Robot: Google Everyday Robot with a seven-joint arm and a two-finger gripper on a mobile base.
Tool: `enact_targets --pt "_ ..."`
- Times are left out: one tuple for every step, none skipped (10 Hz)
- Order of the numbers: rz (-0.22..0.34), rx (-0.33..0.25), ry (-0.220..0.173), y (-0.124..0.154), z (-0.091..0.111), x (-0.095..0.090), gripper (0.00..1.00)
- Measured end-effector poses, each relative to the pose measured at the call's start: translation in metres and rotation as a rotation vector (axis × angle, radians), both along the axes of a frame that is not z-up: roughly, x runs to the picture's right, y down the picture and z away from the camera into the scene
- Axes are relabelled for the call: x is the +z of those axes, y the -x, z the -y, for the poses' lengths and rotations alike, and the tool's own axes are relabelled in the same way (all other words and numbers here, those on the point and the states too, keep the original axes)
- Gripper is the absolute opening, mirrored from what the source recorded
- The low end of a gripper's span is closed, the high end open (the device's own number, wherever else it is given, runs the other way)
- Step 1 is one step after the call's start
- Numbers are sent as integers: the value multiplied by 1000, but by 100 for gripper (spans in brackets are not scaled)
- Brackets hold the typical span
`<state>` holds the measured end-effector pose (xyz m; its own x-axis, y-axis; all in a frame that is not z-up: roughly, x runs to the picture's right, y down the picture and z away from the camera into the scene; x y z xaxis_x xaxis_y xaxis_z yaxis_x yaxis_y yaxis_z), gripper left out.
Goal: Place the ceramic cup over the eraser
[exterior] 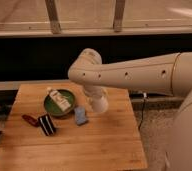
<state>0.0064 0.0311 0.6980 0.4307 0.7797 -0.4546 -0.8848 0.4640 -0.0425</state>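
The gripper (96, 96) is clenching the ceramic cup (100, 106) toward the table's (89, 150) far edge, beside the blue pad (80, 115); the eraser (47, 124) is lying near the left edge

- Thick, smooth, cream-white arm (139, 75), widening toward the right edge.
- Row of small dark round holes (125, 75) along its side.
- Rounded joint (86, 62) at the far end, same cream shell.
- Pale gripper (98, 102) below that joint, over the wooden table (109, 145).
- Broad pale body shell (189, 135) at right.
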Motion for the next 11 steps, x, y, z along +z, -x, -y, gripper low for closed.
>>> enact_targets --pt "15 -26 -10 11 9 -2 2" --pt "47 -66 -17 32 22 -5 2" --pt "79 -99 -19 49 33 -7 2" --pt "108 -130 -15 65 40 -9 2" --pt "129 -157 -12 77 46 -11 2" --pt "162 -202 1 99 51 -13 2" --pt "192 -248 15 119 49 -17 2" --pt "212 -284 28 133 44 -22 2" --pt "232 -321 40 148 37 -28 2" --pt "257 -372 57 167 22 -38 2" --pt "272 -405 66 179 12 -44 2"
